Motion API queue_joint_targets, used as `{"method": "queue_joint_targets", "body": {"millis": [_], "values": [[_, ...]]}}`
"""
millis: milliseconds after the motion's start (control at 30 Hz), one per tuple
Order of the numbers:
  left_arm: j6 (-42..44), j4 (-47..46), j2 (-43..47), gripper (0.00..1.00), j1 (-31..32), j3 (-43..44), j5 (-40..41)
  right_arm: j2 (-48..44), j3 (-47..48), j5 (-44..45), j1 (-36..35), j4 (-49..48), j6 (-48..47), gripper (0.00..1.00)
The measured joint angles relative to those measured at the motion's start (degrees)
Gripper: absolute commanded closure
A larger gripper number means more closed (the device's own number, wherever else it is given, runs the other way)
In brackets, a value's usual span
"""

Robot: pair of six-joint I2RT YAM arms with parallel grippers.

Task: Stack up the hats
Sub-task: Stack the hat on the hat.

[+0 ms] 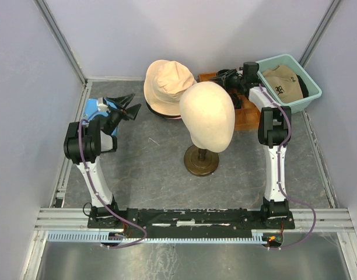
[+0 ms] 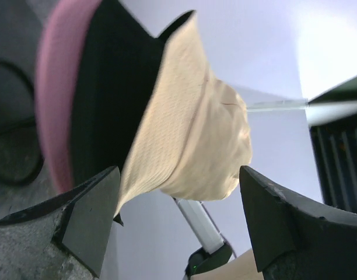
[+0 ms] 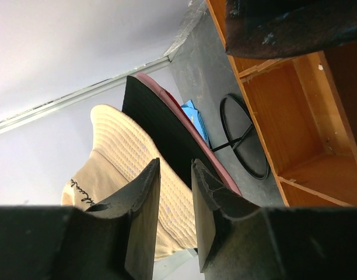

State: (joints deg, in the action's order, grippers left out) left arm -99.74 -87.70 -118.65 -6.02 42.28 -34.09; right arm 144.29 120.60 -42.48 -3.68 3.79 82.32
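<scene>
Tub: teal tub (image 1: 311, 93), far-right worktop (image 1: 143, 169) corner, holds tan cap (image 1: 283, 81).
Hidden: black cap (image 2: 108, 87), pink hat (image 2: 53, 99) under beige hat (image 1: 167, 81).
L tool (image 2: 178, 192): apart.
R tool (image 3: 174, 169): slim gap, grip unclear.

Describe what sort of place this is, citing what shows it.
Probably a robot test cell: plain pale walls box in a grey table, two arms are bolted to a metal rail, and a mannequin head and hats sit as props.

place: robot lab test cell
walls: plain pale panels (image 1: 196, 29) enclosing grey table (image 1: 149, 169)
mount: aluminium rail (image 1: 62, 219) along near edge
</scene>
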Motion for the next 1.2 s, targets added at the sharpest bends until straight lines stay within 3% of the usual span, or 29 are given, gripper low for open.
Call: {"method": "queue_joint_targets", "body": {"millis": [267, 433, 700, 1200], "values": [[8.55, 15.15, -0.83, 0.12, -0.26, 29.33, -13.79, -0.90, -1.70, -1.01, 0.44, -0.98, 0.46, 0.66], [12.59, 22.27, -5.46, 0.13, -0.37, 43.93, -18.21, -1.64, -2.93, -1.46, 1.18, -2.36, 1.49, 0.66], [24.65, 41.83, -12.48, 0.14, -0.61, 54.95, -21.35, -2.38, -4.04, -1.62, 3.37, -3.91, 3.41, 0.67], [26.16, 45.75, -17.62, 0.15, 0.11, 59.69, -23.52, -2.80, -4.28, -1.57, 3.91, -5.95, 5.53, 0.67]]}}
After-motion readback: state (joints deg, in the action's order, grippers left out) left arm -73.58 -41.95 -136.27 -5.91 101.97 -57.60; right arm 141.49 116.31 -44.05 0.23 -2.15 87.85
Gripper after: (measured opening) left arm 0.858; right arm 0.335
